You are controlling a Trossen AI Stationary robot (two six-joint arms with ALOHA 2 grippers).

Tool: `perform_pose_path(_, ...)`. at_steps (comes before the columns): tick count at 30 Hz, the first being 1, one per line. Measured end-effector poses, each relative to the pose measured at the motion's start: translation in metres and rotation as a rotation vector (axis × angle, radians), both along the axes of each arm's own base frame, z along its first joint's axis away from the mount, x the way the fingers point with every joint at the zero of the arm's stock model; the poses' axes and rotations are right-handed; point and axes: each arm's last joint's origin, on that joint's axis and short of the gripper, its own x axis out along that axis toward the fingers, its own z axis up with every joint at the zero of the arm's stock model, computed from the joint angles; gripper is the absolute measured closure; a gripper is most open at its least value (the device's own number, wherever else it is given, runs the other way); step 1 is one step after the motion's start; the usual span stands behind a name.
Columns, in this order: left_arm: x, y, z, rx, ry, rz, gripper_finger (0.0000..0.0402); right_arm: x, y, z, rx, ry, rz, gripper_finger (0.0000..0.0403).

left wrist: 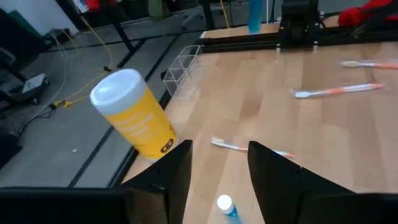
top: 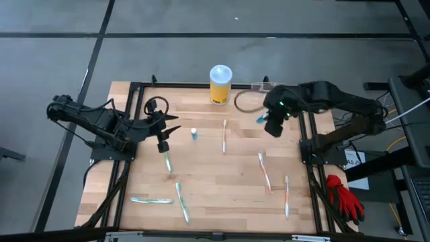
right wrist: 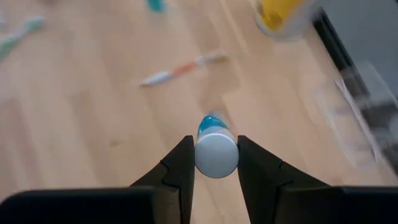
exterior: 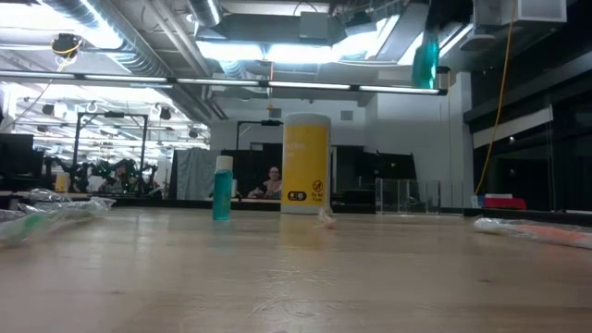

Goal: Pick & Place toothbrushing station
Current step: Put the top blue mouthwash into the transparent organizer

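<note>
**Right gripper lifts a tube over the brush-strewn table**

The right gripper [right wrist: 215, 160] pinches a small white-capped teal tube [right wrist: 216, 149] above the wooden table [top: 215, 175], near its far right corner. The clear toothbrushing station [left wrist: 181, 67] sits at the far edge, beside the yellow canister [top: 220, 83]. The left gripper [left wrist: 219, 163] waits, fingers spread. Toothbrushes [top: 224, 136] lie scattered about. Behind, a workshop with ceiling lights; a person [exterior: 273, 182] sits there.
</note>
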Motion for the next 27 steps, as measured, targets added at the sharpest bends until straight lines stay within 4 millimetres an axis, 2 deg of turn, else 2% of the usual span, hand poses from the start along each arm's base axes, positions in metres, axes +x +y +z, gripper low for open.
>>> perform_pose_path(3,0.000,0.000,0.000,-0.020,-0.007,0.012,0.0265,0.000,-0.031,-0.024,0.041,0.022,-0.082,0.0302)
perform_pose_path(6,0.000,0.000,0.000,-0.047,-0.023,0.027,0.0273,0.000,-0.065,-0.041,0.084,-0.037,-0.125,0.0302)
perform_pose_path(11,0.000,0.000,0.000,-0.107,-0.056,0.057,0.0283,-0.017,-0.119,-0.053,0.120,-0.097,-0.216,0.0302)
perform_pose_path(14,-0.001,-0.002,0.000,-0.138,-0.075,0.066,0.0286,-0.033,-0.143,-0.054,0.107,-0.096,-0.279,0.0302)
perform_pose_path(19,0.003,-0.008,-0.004,-0.144,-0.081,0.084,0.0286,-0.049,-0.170,-0.053,0.103,-0.089,-0.351,0.0302)
perform_pose_path(23,0.011,-0.012,-0.009,-0.156,-0.077,0.115,0.0287,-0.049,-0.186,-0.052,0.079,-0.067,-0.384,0.0302)
perform_pose_path(27,0.018,-0.014,-0.015,-0.174,-0.073,0.141,0.0287,-0.045,-0.207,-0.061,0.120,0.005,-0.479,0.0302)
